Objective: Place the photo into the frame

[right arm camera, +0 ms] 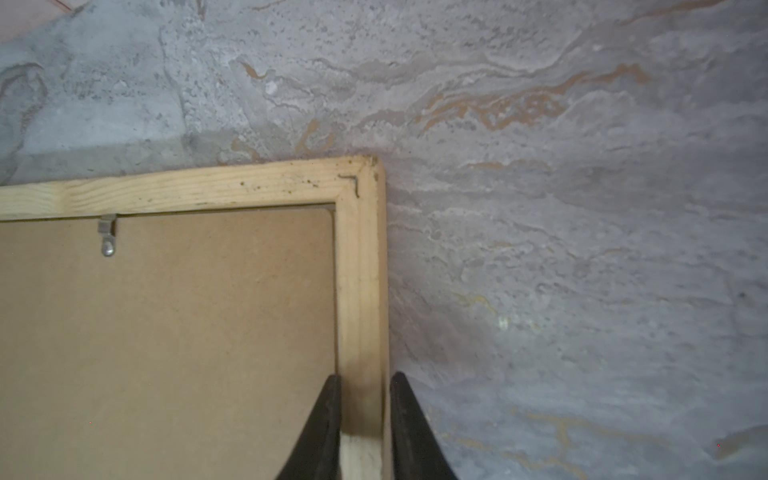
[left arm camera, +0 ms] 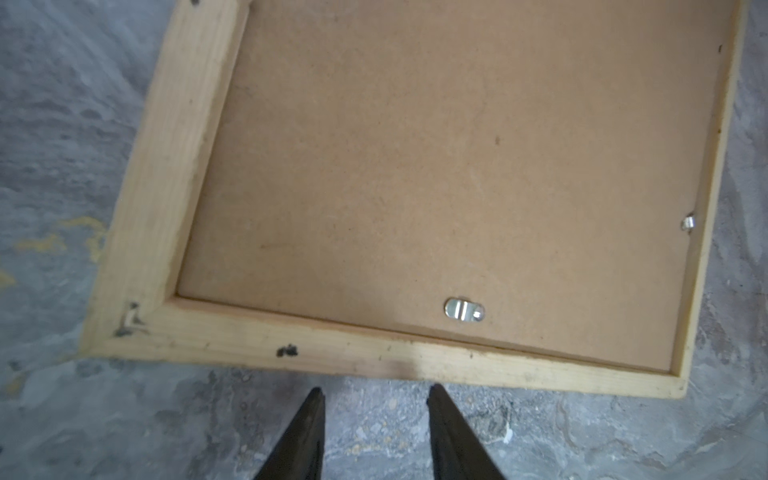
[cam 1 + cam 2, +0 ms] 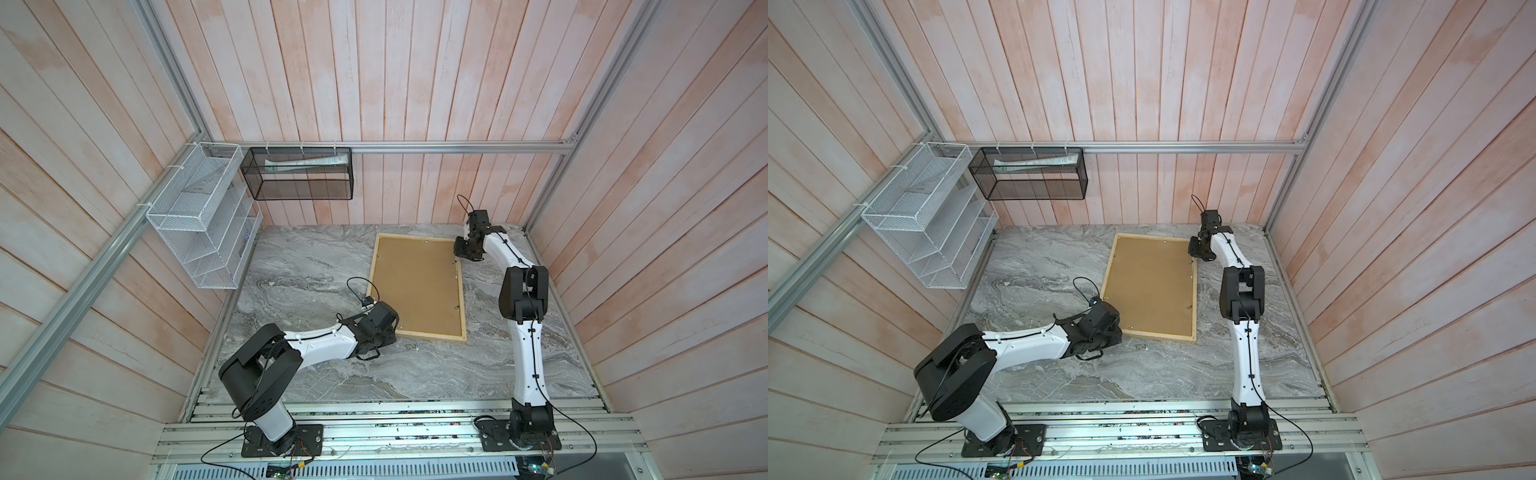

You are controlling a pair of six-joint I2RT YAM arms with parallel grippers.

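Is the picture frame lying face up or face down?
Face down: the frame lies flat with its brown backing board and metal tabs facing up.

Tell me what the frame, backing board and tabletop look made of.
Frame: pale bare wood, likely pine; grain lines and a stapled corner show.
Backing board: brown matte fibreboard, apparently; its face is finely speckled and grainless.
Tabletop: grey, veined, matte stone look; real stone or a printed surface, cannot tell.

frame (image 3: 432, 335): flat on bench (image 3: 299, 266)
board (image 3: 417, 282): inside frame
left tool (image 2: 376, 392): just before frame's near rail, by its left corner, apart
right tool (image 1: 365, 378): astride frame's right rail, by its far corner
rack (image 3: 203, 216): left of frame, on the wall
basket (image 3: 299, 174): behind frame, to its left, on the wall
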